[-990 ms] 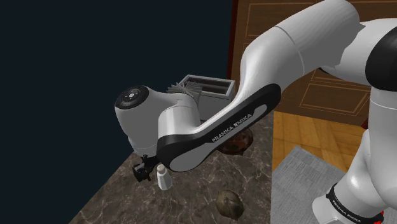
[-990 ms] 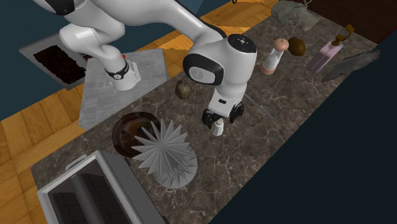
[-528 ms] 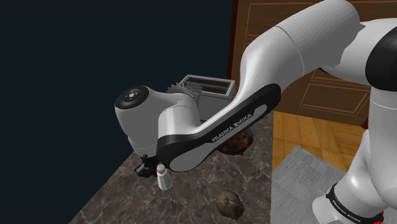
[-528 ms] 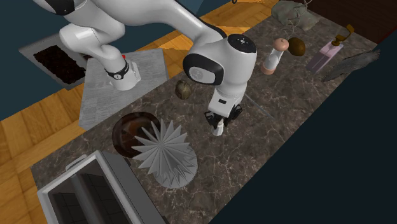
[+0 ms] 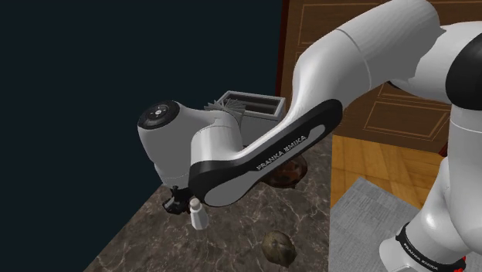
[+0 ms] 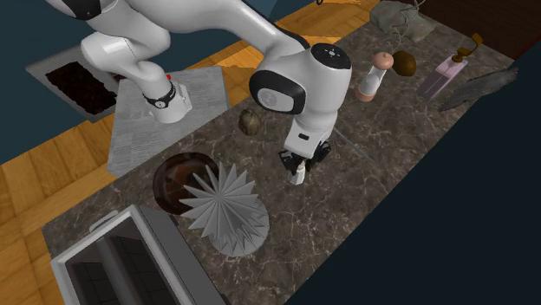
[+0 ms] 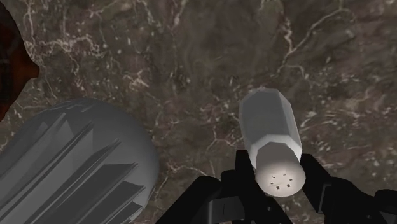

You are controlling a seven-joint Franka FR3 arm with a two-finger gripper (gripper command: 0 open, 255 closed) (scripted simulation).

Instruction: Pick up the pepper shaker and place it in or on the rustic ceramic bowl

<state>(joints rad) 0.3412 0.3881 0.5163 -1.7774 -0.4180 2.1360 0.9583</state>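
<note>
1. At the second exterior view's left, the dark brown bowl stands on the marble counter.
2. A grey ribbed cone stands just beside the bowl. In this view it covers a part of the bowl's rim.
3. A small brown ball lies on the counter, nearer to the stand and well apart from the cone.
4. To the right of the cone, the white shaker stands upright on the counter. It is apart from the bowl, with the cone between them.
5. The gripper comes down on the shaker from above. In the wrist view the two black fingers press on both sides of the shaker's top, so they are closed around it.
6. Further right, near the counter's end, a pink and white bottle stands just beside a brown lump.
</note>
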